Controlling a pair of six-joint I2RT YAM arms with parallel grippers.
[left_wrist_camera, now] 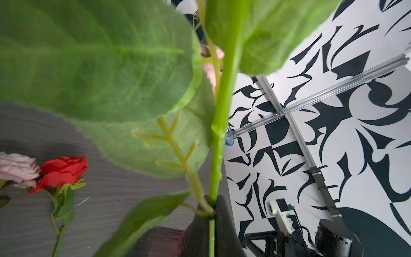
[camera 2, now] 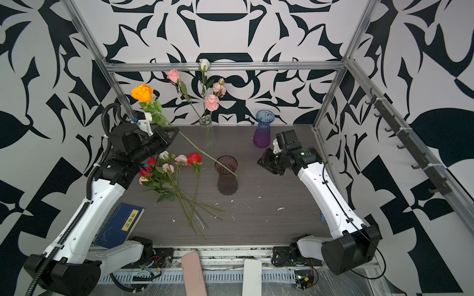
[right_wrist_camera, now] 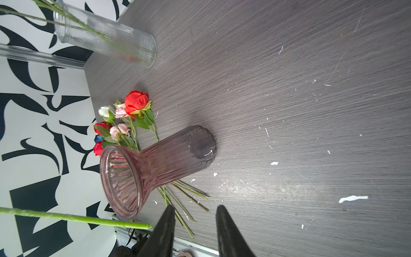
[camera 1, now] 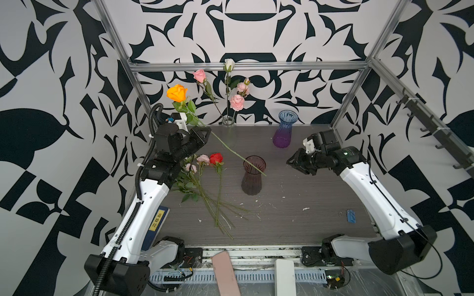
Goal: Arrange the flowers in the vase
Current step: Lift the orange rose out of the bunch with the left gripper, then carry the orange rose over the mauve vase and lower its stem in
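One orange rose [camera 1: 177,92] was up off the bench [camera 1: 307,200] in both top views. Its stem [camera 1: 230,148] was clamped in the left pincer [camera 1: 205,130] just below the leaves and slanted down so that the cut end hung at the rim of the smoky pink vase [camera 1: 252,179]; whether the tip was inside the mouth or only above it could not be told. The loose flowers [camera 2: 174,176] lay heaped near the left arm, several more stood in the clear vase [camera 2: 207,133] at the back, and the blue vase [camera 2: 264,129] further along held none. The right pincer [camera 2: 261,161] hovered near the pink vase, gripping nothing. The left wrist view showed the jaws pressed together on the stem, with broad leaves crowding the lens. The right wrist view showed the right pincer's jaws apart and empty, the ribbed pink vase ahead of them and the stem's end beside its mouth. The rose was probably light, its stem thin and springy and its bloom soft. Bare stem below the leaves looked the best hold, and the glass vase seemed easy to tip.
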